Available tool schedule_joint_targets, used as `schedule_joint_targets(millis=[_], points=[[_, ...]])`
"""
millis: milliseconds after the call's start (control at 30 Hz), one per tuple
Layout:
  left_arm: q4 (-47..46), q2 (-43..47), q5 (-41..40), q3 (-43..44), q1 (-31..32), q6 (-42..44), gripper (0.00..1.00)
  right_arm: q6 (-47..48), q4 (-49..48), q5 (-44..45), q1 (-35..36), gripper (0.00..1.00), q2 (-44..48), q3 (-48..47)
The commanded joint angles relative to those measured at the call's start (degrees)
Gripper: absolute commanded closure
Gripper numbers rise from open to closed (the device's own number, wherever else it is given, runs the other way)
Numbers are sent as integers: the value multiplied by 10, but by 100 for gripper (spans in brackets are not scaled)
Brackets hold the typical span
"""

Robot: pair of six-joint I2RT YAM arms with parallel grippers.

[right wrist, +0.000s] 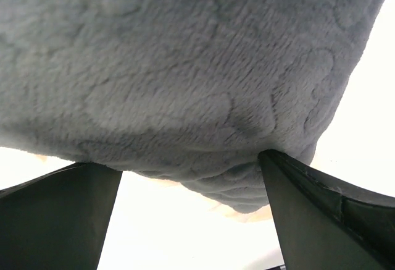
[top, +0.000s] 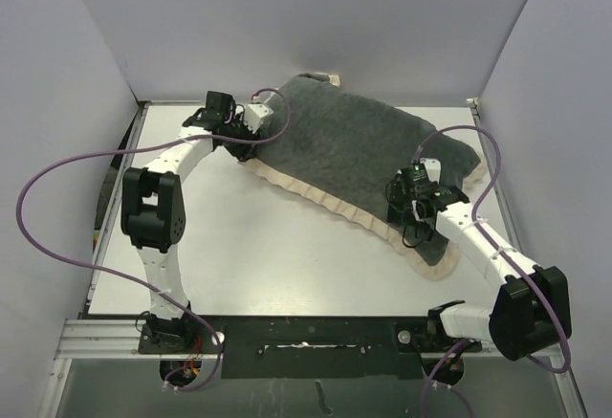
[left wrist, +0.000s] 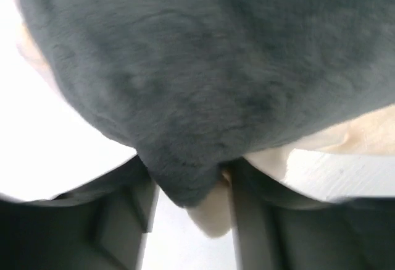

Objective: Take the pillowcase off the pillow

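The pillowcase lies dark grey face up, slanting from the back middle to the right of the table, with its peach frill along the near edge. It looks plump; the pillow is hidden inside it. My left gripper is at its front left corner. In the left wrist view the grey corner and a bit of frill sit between the fingers, touching both. My right gripper is at the right end, jaws wide open under the grey plush, right finger against it.
The white table is boxed in by pale walls at the left, back and right. A metal rail with both arm bases runs along the near edge. Purple cables loop out from each arm.
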State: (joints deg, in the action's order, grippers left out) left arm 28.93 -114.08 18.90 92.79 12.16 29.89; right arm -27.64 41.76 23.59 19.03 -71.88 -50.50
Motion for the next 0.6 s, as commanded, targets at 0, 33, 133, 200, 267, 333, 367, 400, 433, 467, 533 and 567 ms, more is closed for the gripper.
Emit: schedule_joint_targets(millis=[0,33,133,200,267,333,367,400,433,467,533,567], points=[[21,-40,46,49,-12,47,75,11,-15,-26,-19,2,-6,-14],[26,-39,52,47,-14,43,85,12,-21,-32,-19,2,-17,-17],[2,-4,67,-4,-26,28,100,19,-50,-60,-17,2,-53,-29],[-30,36,58,-58,-39,21,100,24,-66,-71,-8,2,-81,-46],[-47,77,58,-108,-70,15,100,30,-73,-72,15,2,-123,-72],[-53,119,63,-151,-110,10,100,37,-80,-71,48,2,-160,-104],[-52,139,67,-171,-134,9,100,40,-83,-69,67,2,-181,-121],[-49,158,70,-190,-158,8,100,43,-85,-68,87,2,-203,-142],[-43,177,72,-208,-181,13,100,45,-86,-70,103,2,-223,-162],[-36,196,73,-233,-203,24,100,47,-86,-71,119,2,-246,-190],[-25,232,73,-271,-241,48,100,50,-86,-76,142,2,-281,-230],[-25,251,72,-289,-259,58,100,48,-89,-86,149,2,-293,-246]])
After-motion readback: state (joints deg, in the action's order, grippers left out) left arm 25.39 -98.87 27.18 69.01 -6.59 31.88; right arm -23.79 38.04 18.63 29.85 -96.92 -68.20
